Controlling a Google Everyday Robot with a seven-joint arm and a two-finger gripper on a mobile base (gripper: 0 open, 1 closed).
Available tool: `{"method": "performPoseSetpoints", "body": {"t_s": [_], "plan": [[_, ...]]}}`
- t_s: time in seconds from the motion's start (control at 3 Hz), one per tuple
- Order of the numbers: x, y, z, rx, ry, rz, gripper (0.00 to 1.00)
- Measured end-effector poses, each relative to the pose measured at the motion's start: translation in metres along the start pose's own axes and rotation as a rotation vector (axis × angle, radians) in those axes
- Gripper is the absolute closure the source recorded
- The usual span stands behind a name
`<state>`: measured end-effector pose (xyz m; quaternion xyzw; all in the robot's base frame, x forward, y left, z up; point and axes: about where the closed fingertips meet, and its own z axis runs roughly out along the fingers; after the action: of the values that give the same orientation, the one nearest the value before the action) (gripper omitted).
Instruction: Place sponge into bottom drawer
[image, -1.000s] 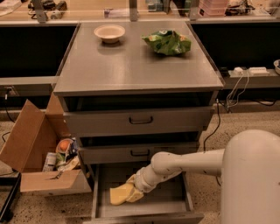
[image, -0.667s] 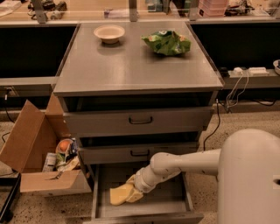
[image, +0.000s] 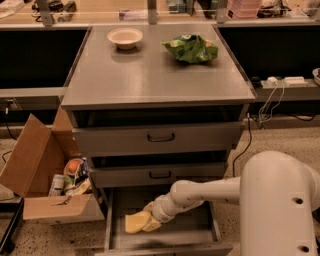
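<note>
The pale yellow sponge (image: 136, 222) is low inside the open bottom drawer (image: 190, 235) of the grey cabinet, at its left half, at or just above the floor. My gripper (image: 150, 218) is at the sponge's right end, reaching into the drawer from the right on the white arm (image: 210, 192). The gripper touches the sponge. The arm and wrist hide the drawer's back middle.
A cream bowl (image: 125, 37) and a green snack bag (image: 190, 48) sit on the cabinet top (image: 150, 80). The two upper drawers (image: 160, 137) are pulled out slightly. An open cardboard box (image: 47, 180) with clutter stands left of the cabinet. My white base (image: 280, 205) is at the right.
</note>
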<state>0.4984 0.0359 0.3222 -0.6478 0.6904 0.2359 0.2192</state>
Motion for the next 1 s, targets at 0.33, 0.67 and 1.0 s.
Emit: {"method": "performPoseSetpoints", "body": {"t_s": [0.33,0.67,1.0], "plan": [[0.017,-0.01,0.027,0.014,-0.021,0.018,1.0],[0.031,-0.022,0.049,0.013,-0.031,0.041,1.0],[0.043,-0.034,0.067,0.009,-0.04,0.065,1.0]]}}
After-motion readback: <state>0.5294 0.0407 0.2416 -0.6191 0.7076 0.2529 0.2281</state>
